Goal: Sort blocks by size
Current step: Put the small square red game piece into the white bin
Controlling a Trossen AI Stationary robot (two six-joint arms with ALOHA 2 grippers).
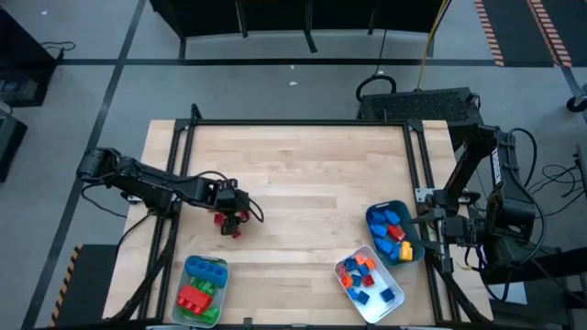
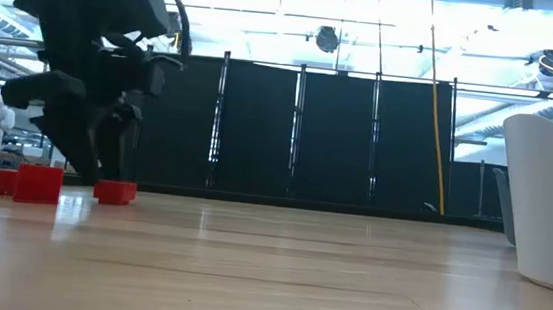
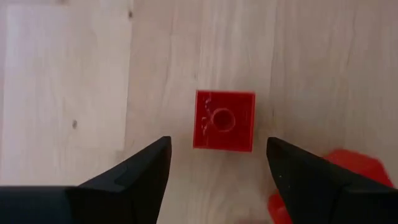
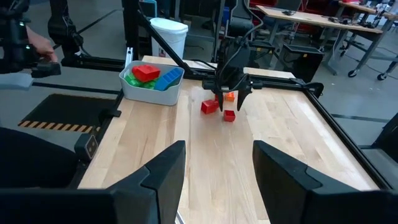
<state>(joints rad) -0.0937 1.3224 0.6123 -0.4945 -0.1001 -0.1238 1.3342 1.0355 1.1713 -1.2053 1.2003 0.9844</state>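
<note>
We see the left gripper (image 1: 231,218) hanging wide open and empty over the table's (image 1: 303,174) left half, its fingers (image 3: 140,171) straddling a small red cube (image 3: 224,120) without touching it. Two more red blocks (image 4: 209,107) lie just beside. The right gripper (image 4: 217,165) waits open and empty by the right edge, near a tray (image 1: 409,257) of blocks (image 1: 390,234).

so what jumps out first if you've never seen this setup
The left gripper, fingers open, hangs over a small red block on bare wood at the table's left middle, with other red blocks loose beside it. Along the near edge sit three trays heaped with bright blocks: one at the left, two at the right beside the waiting right gripper.
</note>
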